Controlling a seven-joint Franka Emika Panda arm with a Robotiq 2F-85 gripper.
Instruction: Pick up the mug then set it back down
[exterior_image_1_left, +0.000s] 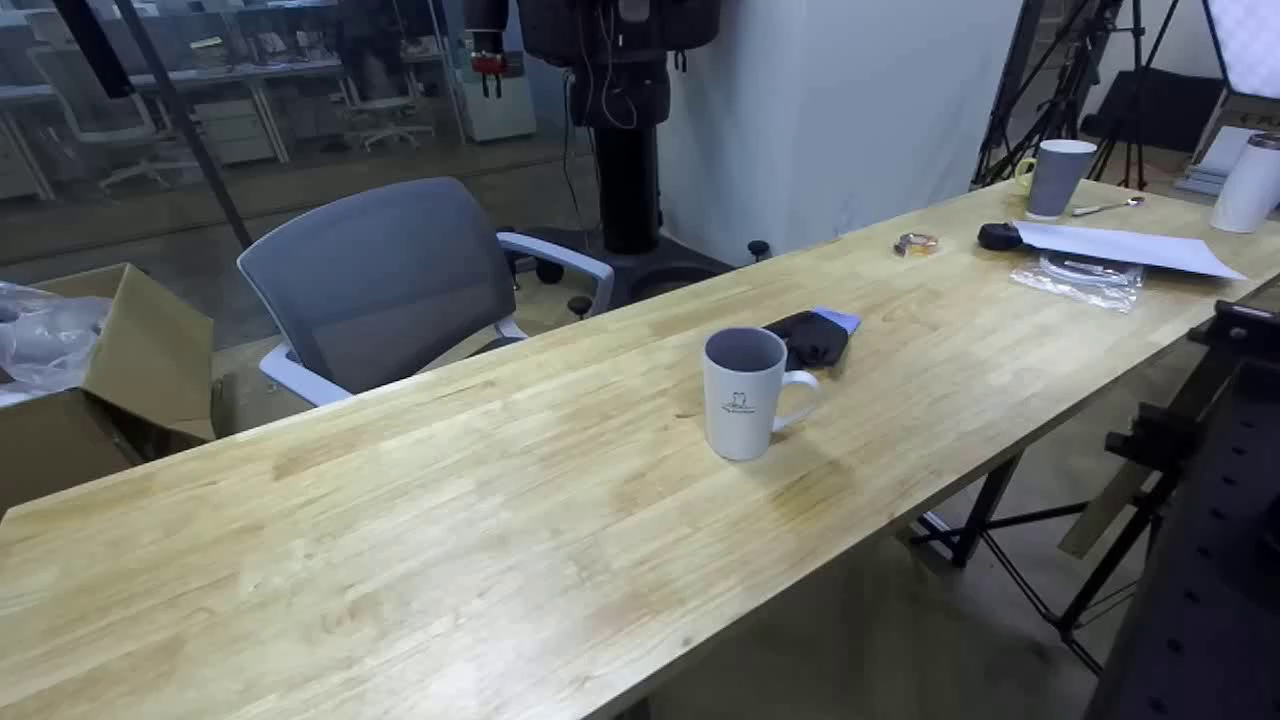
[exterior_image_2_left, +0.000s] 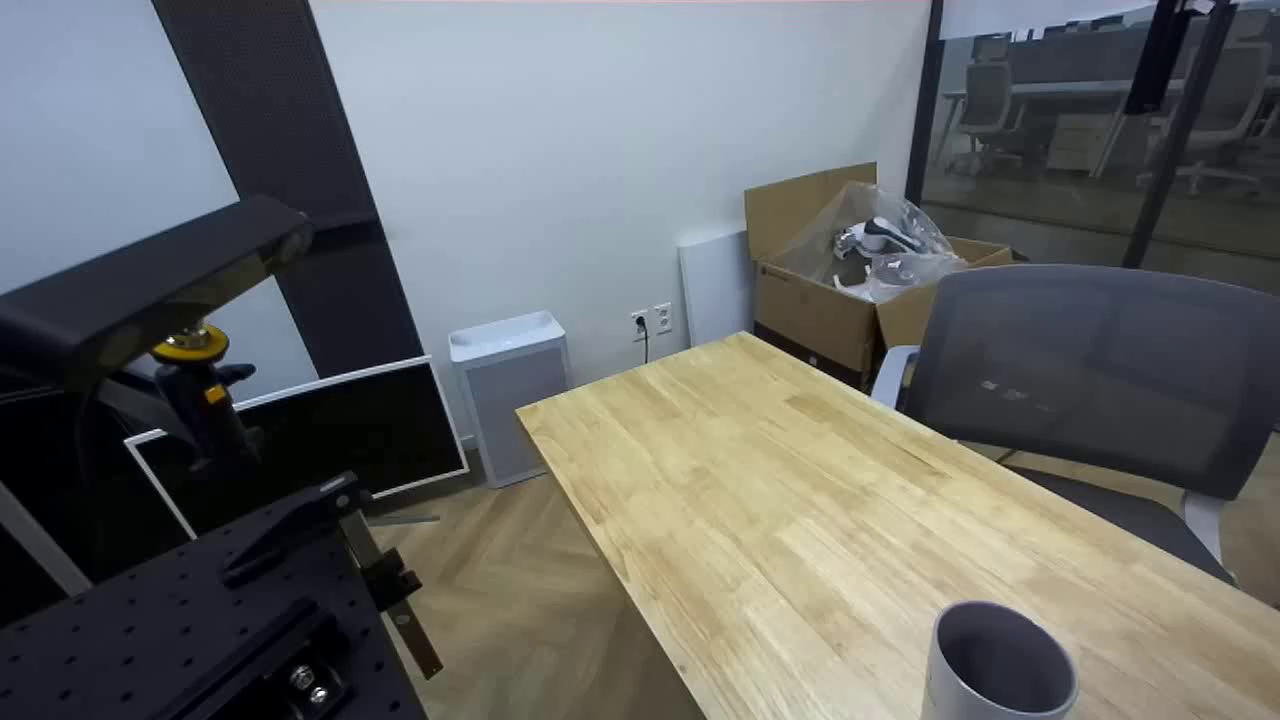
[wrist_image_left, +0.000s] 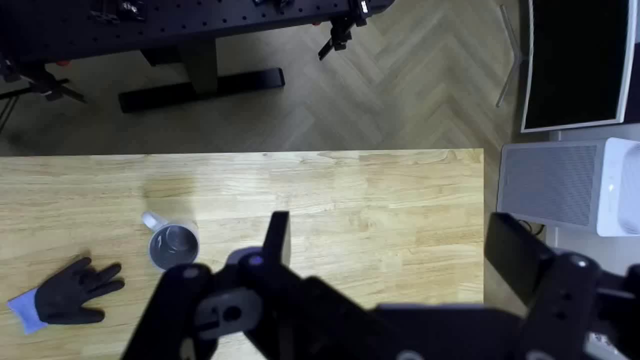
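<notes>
A white mug (exterior_image_1_left: 742, 400) with a grey inside and a small dark print stands upright on the wooden table (exterior_image_1_left: 450, 560). Its handle shows in one piece, and its top shows at the bottom edge of an exterior view (exterior_image_2_left: 1000, 670). In the wrist view the mug (wrist_image_left: 173, 246) is seen from above, left of my gripper. My gripper (wrist_image_left: 391, 237) is open wide with nothing between its fingers, high above the table and apart from the mug. The gripper does not show in either exterior view.
A black glove (wrist_image_left: 75, 295) with a blue cuff lies close to the mug. A grey cup (exterior_image_1_left: 1060, 180), paper (exterior_image_1_left: 1125, 248), a plastic bag (exterior_image_1_left: 1080, 280) and a white bottle (exterior_image_1_left: 1250, 185) are farther along the table. A chair (exterior_image_1_left: 390, 285) stands at its long edge.
</notes>
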